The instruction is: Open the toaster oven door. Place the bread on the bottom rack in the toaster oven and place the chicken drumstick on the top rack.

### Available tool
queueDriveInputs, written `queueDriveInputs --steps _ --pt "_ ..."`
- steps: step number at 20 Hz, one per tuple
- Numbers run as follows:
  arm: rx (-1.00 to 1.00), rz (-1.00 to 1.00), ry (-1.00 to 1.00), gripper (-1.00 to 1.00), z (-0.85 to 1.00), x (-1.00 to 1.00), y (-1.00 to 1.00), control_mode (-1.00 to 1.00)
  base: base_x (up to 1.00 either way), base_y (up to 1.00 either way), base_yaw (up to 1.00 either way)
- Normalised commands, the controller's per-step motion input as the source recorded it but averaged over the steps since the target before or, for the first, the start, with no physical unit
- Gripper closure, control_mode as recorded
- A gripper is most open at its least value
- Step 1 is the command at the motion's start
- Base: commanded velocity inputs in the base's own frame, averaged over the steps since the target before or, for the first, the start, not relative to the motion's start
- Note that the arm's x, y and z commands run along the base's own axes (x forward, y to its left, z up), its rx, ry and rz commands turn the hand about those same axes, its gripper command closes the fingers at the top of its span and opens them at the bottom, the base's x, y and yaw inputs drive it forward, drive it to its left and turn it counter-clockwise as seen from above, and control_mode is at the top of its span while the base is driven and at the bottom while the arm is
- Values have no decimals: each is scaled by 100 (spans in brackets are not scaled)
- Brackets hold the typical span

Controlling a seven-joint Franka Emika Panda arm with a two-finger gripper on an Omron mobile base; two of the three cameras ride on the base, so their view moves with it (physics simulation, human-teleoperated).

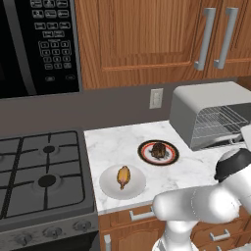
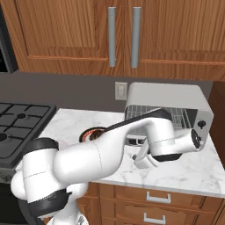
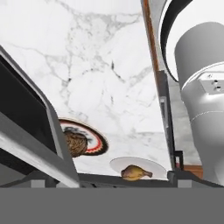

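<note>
With the oven point(image 1: 211, 115) door point(image 3: 30, 135) only partly open and your gripper point(image 2: 145, 159) spread empty before it, you see bread point(image 1: 158, 149) and drumstick point(image 1: 123, 176) on their counter plates, both placements remaining.

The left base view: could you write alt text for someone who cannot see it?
A silver toaster oven stands open on a marble counter, its wire racks showing. Before it lie bread on a dark-rimmed plate and a chicken drumstick on a white plate.
</note>
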Motion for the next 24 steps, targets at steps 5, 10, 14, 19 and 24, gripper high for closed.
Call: queueDriveInputs --steps 5,10,14,19,24 --pt "10 0 0 -100 31 -36 -18 -100 0 0 0" --pt "12 4 0 -100 34 -41 -18 -100 0 0 0" --pt "12 15 0 -100 32 -48 -14 -100 0 0 0" --pt "4 16 -3 -100 23 -42 -5 -100 0 0 0" --pt "-8 20 0 -100 10 2 2 -100 0 0 0"
